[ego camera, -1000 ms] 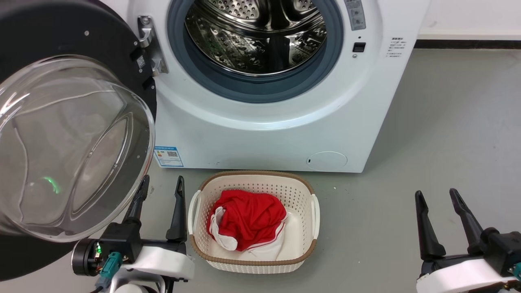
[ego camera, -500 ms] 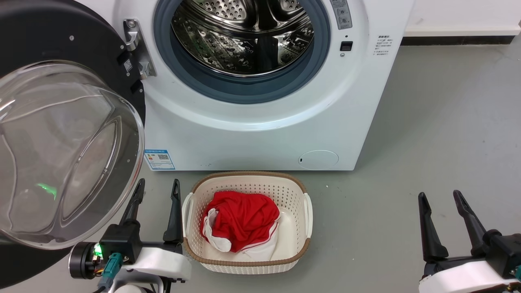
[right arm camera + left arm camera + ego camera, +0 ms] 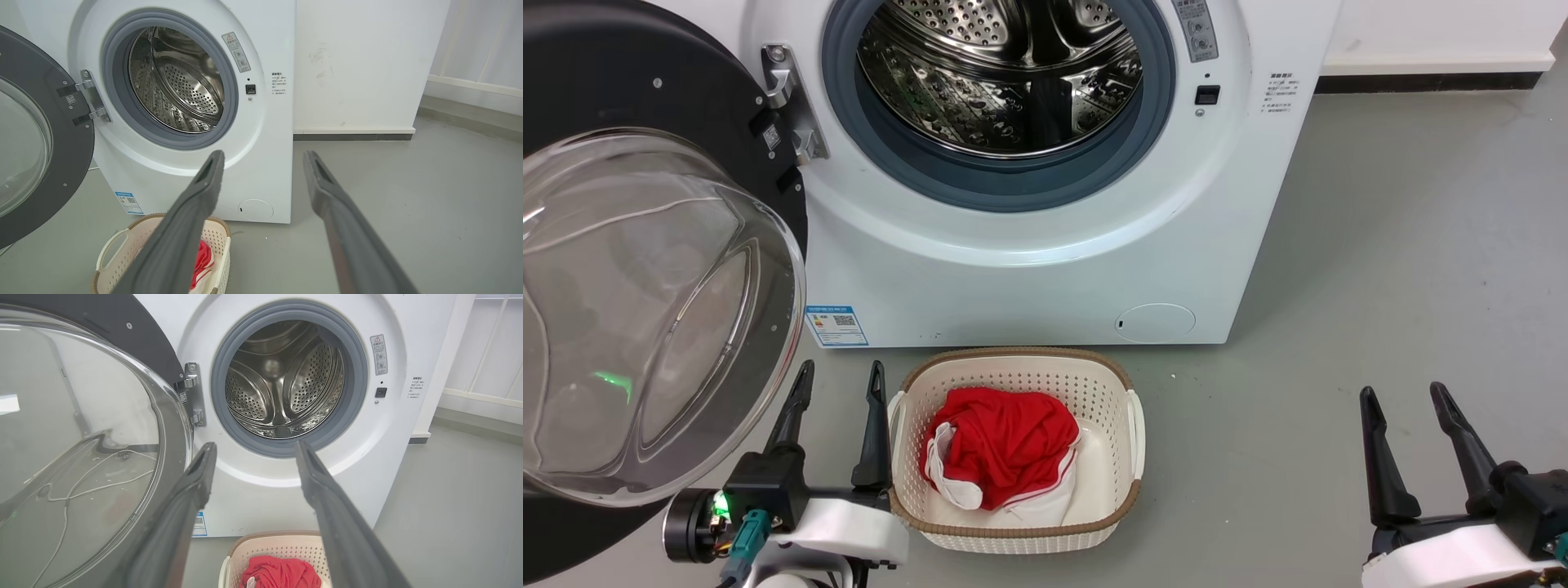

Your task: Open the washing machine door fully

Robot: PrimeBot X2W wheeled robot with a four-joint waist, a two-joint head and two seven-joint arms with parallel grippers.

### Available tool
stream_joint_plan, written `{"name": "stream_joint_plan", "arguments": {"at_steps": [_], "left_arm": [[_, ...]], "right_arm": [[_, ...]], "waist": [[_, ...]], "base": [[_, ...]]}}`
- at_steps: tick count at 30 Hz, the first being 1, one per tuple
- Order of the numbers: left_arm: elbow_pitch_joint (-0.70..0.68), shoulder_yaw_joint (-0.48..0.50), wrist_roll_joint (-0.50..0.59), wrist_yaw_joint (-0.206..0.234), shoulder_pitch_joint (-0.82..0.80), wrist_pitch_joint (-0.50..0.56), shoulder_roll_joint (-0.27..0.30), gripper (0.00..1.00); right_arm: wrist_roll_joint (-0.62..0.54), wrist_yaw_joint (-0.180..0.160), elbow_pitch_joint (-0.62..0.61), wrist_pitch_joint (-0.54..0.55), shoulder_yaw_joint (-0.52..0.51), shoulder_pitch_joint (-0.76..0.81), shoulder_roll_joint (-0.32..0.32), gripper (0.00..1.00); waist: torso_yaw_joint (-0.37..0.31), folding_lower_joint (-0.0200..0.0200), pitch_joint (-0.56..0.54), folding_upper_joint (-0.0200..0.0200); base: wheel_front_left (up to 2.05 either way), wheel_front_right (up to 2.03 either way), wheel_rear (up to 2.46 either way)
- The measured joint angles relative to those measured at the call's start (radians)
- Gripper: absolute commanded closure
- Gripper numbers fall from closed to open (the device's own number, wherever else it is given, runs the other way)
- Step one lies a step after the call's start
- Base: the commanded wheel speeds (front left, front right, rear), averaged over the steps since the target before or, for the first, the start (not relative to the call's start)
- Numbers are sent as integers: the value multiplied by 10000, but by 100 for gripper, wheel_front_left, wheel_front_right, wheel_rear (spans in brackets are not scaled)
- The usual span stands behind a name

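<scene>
Finds door point(image 3: 645, 310) swung wide on hinge point(image 3: 788, 106), left of drum point(image 3: 1013, 73). Judges it heavy, stiff, slick, glass breakable; favours pushing at black rim point(image 3: 605, 73). Shows left gripper point(image 3: 840, 376) and right gripper point(image 3: 1401, 396) spread apart, empty.

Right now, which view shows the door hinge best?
The right wrist view: the hinge plate and both arms reaching the washing machine door are clear. The left wrist view shows it partly behind the door's rim; the head view sees it steeply from above.

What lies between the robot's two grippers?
In the head view, a white basket holding red cloth beside the left gripper; then bare floor to the right gripper.
</scene>
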Motion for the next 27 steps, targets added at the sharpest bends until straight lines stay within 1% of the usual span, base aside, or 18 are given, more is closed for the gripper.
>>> {"name": "stream_joint_plan", "arguments": {"at_steps": [17, 18, 22, 27], "left_arm": [[-19, 226, 178, -119, 121, 0, -138, 0], [0, 230, 213, -119, 129, 4, -140, 100], [336, 221, 96, -123, 318, 58, -173, 100], [454, 347, -844, -272, 333, 322, -238, 100]], "right_arm": [[6, 0, 13, 0, 52, 38, 0, 0], [6, 0, 29, 2, 56, 41, 0, 100], [115, 0, 355, 15, 90, 60, 0, 100], [1149, 0, 570, 56, 132, 62, -19, 100]], "waist": [[-74, 0, -48, 0], [-76, 0, -46, 0], [-76, 0, -48, 0], [-66, 0, -63, 0]], "base": [[0, 0, 0], [0, 0, 0], [0, 0, 0], [0, 0, 0]]}}
